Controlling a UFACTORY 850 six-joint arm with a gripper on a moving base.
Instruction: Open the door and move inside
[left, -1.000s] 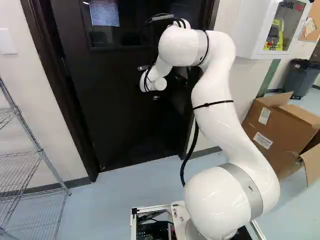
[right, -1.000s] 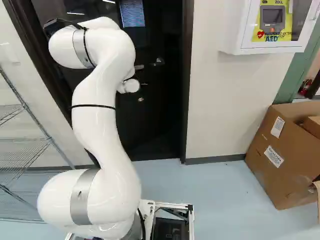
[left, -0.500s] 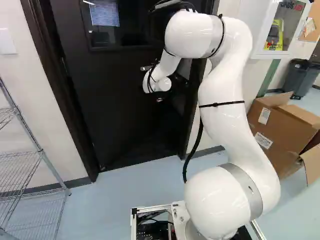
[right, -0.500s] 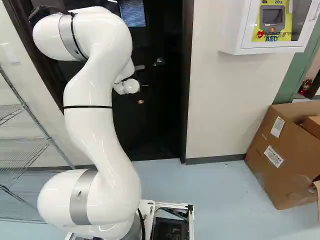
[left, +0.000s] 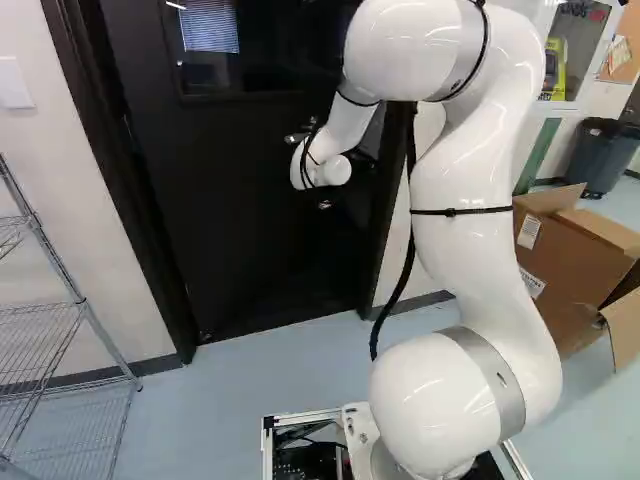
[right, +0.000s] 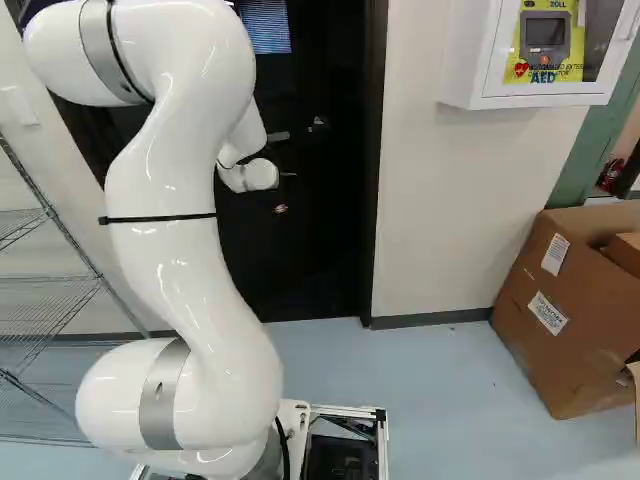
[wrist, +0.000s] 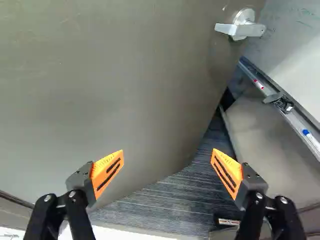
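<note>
My gripper has its two orange-padded fingers spread wide apart, facing the dark door, which stands ajar ahead of me, its lever handle farther ahead, with striped carpet at its foot and a whiteboard beyond its edge.

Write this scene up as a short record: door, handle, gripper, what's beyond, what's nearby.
door: ajar
handle: silver lever on the door, ahead of the gripper, not gripped
gripper: open, holding nothing
beyond door: striped carpet; whiteboard with markers on its tray
left of door, left base view: wire shelf
right of door, right base view: cardboard box, white wall cabinet
</note>
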